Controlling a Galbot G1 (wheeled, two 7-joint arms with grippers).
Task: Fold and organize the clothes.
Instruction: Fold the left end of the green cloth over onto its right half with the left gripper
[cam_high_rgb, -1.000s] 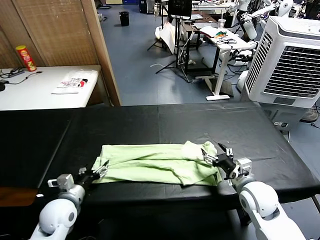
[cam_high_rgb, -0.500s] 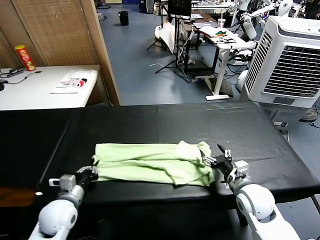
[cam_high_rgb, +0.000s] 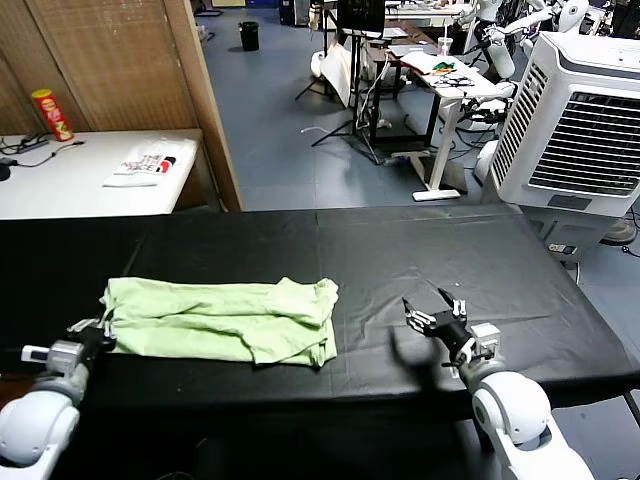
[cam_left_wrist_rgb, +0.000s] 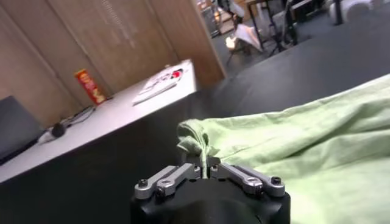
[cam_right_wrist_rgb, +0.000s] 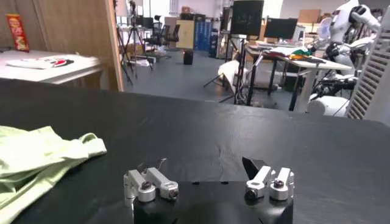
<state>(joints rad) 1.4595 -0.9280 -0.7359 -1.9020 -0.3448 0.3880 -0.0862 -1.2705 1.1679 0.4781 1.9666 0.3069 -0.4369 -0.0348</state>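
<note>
The pale lime-green soft shirt (cam_high_rgb: 220, 320) lies bunched in a long, flat strip on the black cloth-covered surface (cam_high_rgb: 420, 250), on the robot's left part of it and close to the near edge. Its long side runs from left to right across the surface. The right end is lumpy and folded over, and it points toward the middle of the surface. The left end reaches the left hand (cam_high_rgb: 100, 333), which is clenched on a small pinch of the shirt's edge. In the left wrist view, the two metal fingers (cam_left_wrist_rgb: 177, 175) meet around a thin fold of green cloth (cam_left_wrist_rgb: 292, 134). The right hand (cam_high_rgb: 432, 315) sits low over the bare black surface on the robot's right, well apart from the shirt, with its fingers spread wide and holding nothing. In the right wrist view, the shirt's end (cam_right_wrist_rgb: 42, 155) lies far off to one side of the spread fingers (cam_right_wrist_rgb: 149, 182). Behind the black surface, on the left, stands a white side surface (cam_high_rgb: 80, 185) with a flat white printed thing with red and black marks (cam_high_rgb: 145, 165) and a tall red and yellow can (cam_high_rgb: 50, 115). On the right stands a big white box with a grille on its front (cam_high_rgb: 580, 130).
</note>
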